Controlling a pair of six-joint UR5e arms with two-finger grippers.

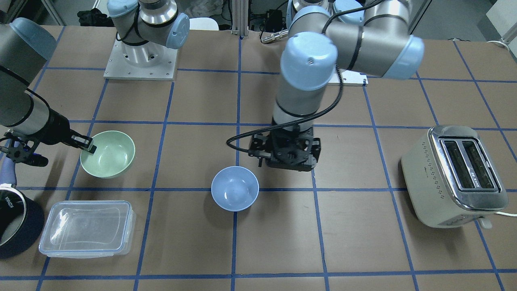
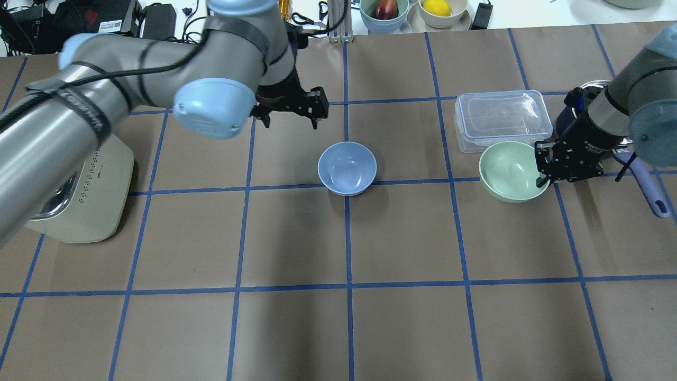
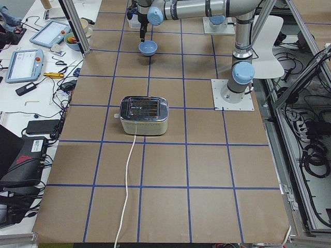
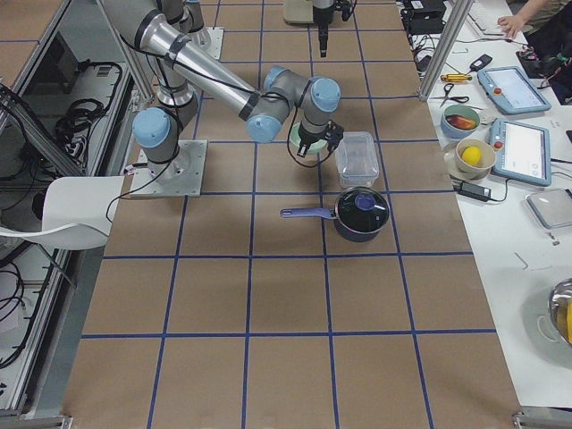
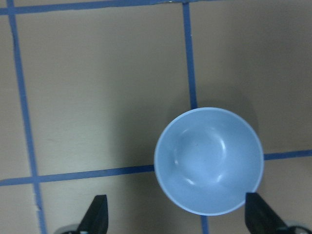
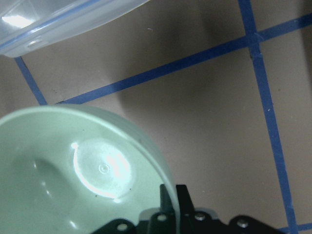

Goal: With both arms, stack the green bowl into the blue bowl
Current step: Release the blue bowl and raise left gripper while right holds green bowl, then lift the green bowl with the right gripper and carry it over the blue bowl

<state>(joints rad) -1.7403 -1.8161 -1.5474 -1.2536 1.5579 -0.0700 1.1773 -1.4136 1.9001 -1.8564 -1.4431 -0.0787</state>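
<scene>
The pale green bowl (image 1: 113, 155) is held above the table on the robot's right, also in the overhead view (image 2: 510, 169). My right gripper (image 1: 88, 146) is shut on its rim, one finger inside and one outside; the right wrist view shows this pinch (image 6: 171, 195) on the bowl (image 6: 58, 170). The blue bowl (image 1: 235, 188) sits upright and empty at the table's middle (image 2: 346, 168). My left gripper (image 2: 290, 120) hovers open and empty just to the left of it; the left wrist view shows the bowl (image 5: 209, 161) between and ahead of the spread fingertips (image 5: 97, 214).
A clear lidded container (image 2: 502, 119) lies beside the green bowl on its far side. A navy saucepan (image 1: 16, 226) with a blue handle sits beyond the right gripper. A cream toaster (image 1: 454, 173) stands on the robot's left. Bowls with fruit (image 2: 383, 10) sit past the far edge.
</scene>
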